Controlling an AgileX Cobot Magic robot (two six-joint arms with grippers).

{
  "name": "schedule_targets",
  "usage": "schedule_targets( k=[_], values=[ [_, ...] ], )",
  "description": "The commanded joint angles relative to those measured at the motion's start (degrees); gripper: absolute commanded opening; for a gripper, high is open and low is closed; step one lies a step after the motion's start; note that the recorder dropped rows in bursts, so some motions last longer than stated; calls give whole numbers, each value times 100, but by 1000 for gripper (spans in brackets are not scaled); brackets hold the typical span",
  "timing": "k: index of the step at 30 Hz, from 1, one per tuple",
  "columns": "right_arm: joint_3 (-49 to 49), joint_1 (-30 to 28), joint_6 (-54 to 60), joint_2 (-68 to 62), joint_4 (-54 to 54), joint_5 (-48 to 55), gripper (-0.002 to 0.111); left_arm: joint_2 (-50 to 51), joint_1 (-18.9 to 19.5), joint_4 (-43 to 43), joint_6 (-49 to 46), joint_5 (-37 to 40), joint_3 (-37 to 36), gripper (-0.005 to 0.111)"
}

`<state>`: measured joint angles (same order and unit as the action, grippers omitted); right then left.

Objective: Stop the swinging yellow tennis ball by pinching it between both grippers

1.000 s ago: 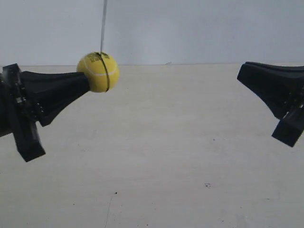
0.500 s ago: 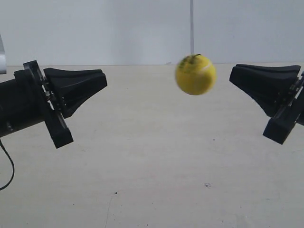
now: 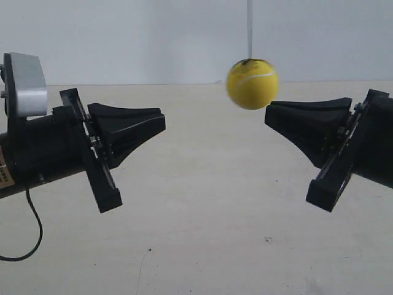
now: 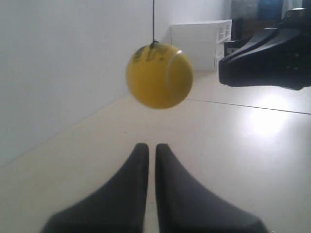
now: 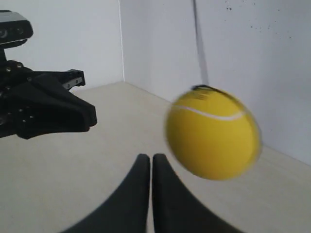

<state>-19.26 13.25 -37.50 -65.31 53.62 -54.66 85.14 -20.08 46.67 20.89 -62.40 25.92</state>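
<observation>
Nearest the wrist cameras, each arm's own fingers are drawn narrow, a bare slit between them, holding nothing. Over the last second both have pushed inward. The left end effector (image 3: pixel 161 121) and the right end effector (image 3: pixel 269 114) now stand much closer together above the counter (image 3: pixel 202 221). The yellow tennis ball (image 3: pixel 252 84), which a second ago sat against the left tip, has swung across. It now hangs just beside and slightly above the right tip, seemingly not touching it, and well apart from the left. Its smear in the right wrist view suggests it is still moving. The gap is closing, then, but the pinch is not made. Since the ball rides higher than both tips, they probably need to rise, and the left one must cover the remaining span as the ball swings back. A dark cable (image 3: pixel 31 239) hangs in a loop from the left arm, away from that path, and I see nothing else between the tips. The string (image 3: pixel 249 31) runs straight up out of view. Beyond are the plain wall (image 3: pixel 153 37) and, in the left wrist view, a white cabinet (image 4: pixel 199 36) behind the right arm.
</observation>
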Motion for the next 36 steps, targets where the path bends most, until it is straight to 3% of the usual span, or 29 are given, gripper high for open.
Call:
schedule_targets(
  k=[1,19,25,36],
  values=[
    [-33,61,244,4,-301,201,0,16,-64,-367,-225,100,45,5],
    [-45,61,333,4,-403,348,0,16,-64,-725,-495,144,58,5],
    [-45,61,320,4,-403,348,0,16,-64,-1496,-1157,307,58,5],
    [-45,61,358,4,-403,361,0,16,-64,-1220,-1286,198,58,5]
  ],
)
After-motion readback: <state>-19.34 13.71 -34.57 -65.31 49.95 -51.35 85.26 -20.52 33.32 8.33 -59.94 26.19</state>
